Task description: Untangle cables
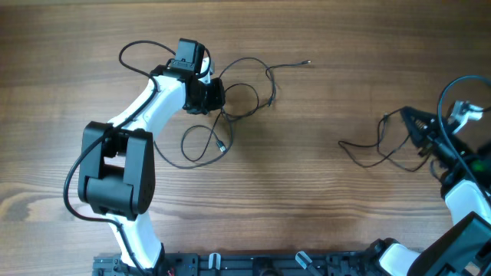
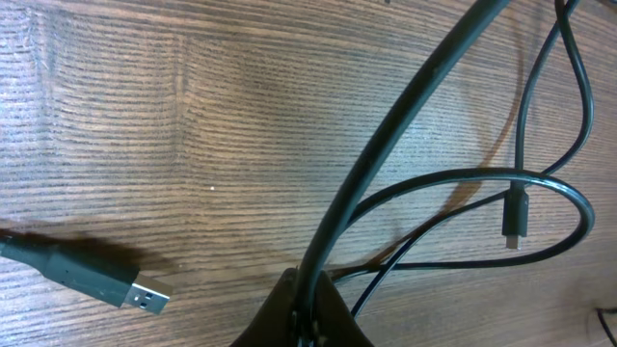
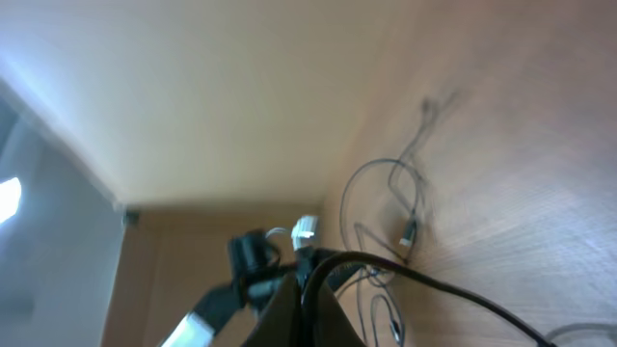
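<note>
We see the left arm [image 1: 142,111] reaching up from its base at the near table [image 1: 322,222] edge, then bending right at the wrist. Its left gripper [image 1: 211,96] points down into the looped cables [image 1: 222,116]. In the wrist view the left gripper [image 2: 301,306] has its jaws pinched together on one strand, which rises away to the upper right. These thin black cables lie in several loose, overlapping loops right around the left gripper, with one free tail running off to its right. A flat USB plug [image 2: 127,286] rests on the wood to one side of the left gripper, and a small plug [image 2: 514,227] lies inside a loop to the other.

Well to the right of the left gripper, the right arm [image 1: 468,195] folds back with the right gripper [image 1: 410,124] aimed leftward. Its jaws are also closed, clamping a lone cable [image 1: 370,156] that lies in open bends, apart from the loops.
</note>
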Tool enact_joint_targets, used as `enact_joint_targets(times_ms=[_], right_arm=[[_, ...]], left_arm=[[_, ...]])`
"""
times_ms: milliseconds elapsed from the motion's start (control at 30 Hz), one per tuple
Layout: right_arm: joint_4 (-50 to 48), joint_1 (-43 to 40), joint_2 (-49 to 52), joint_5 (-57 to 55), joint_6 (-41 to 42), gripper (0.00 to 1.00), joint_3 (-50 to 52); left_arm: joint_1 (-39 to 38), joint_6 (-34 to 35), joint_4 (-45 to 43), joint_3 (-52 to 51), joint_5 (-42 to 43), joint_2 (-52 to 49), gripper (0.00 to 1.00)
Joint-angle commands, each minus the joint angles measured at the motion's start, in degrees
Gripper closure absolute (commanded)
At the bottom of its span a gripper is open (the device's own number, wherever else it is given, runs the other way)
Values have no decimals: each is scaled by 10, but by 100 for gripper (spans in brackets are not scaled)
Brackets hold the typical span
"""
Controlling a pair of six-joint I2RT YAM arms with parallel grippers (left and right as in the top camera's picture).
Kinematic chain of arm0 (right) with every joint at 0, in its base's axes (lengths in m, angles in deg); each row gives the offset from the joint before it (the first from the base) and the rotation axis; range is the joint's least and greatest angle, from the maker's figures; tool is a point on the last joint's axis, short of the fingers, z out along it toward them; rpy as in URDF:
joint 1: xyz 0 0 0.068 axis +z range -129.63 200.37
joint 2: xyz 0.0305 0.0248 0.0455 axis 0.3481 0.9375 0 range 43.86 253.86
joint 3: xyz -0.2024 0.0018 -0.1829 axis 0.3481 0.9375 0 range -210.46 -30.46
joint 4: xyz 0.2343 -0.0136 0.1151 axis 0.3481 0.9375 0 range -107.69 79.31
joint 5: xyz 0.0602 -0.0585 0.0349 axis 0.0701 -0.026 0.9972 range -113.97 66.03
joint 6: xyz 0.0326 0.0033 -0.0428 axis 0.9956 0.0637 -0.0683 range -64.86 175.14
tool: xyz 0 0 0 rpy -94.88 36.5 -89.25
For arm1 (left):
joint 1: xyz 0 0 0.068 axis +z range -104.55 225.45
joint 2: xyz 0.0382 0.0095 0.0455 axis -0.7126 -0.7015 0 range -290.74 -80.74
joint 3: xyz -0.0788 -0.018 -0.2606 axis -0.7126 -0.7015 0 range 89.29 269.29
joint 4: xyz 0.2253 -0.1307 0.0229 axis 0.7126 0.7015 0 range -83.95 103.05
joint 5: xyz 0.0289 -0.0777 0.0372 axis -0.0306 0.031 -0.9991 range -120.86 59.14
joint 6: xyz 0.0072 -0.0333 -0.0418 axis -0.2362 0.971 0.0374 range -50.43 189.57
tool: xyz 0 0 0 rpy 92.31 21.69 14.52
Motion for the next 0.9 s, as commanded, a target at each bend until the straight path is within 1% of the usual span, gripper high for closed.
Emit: enact_joint_targets(times_ms=[0,67,133,200,333,400,433,533,567,633,667,700,733,800,833,867], right_arm=[[117,7,4,-185,-133,96,8],[182,20,4,-273,-183,95,8],[228,38,4,-340,-205,95,8],[249,55,3,-369,-216,95,4],[346,91,3,-421,-231,96,-54],[414,118,4,-491,-246,95,-95],[448,137,4,-544,-251,95,-113],[486,184,4,-664,-260,95,-125],[492,194,4,-688,-259,95,-125],[499,216,6,-728,-260,83,-125],[500,228,8,-740,-260,73,-125],[499,238,10,-748,-261,71,-125],[497,243,11,-753,-264,66,-125],[493,248,14,-755,-277,51,-126],[495,249,14,-751,-285,46,-129],[497,249,15,-743,-294,44,-135]], left_arm=[[3,4,0,-3,-7,-7,93],[3,4,0,-3,-7,-7,93],[3,4,0,-3,-7,-7,92],[3,4,0,-3,-7,-7,92],[3,4,0,-3,-7,-7,92],[3,6,0,-3,-7,-7,92],[3,12,0,-3,-7,-7,91],[3,21,0,-3,-7,-7,91],[3,21,0,-3,-7,-7,91],[3,21,0,-3,-7,-7,91],[3,21,0,-3,-7,-7,91],[3,21,0,-3,-7,-7,91],[3,21,0,-3,-7,-7,91],[3,21,0,-3,-7,-7,91],[3,21,0,-3,-7,-7,90],[3,21,0,-3,-7,-7,91]])
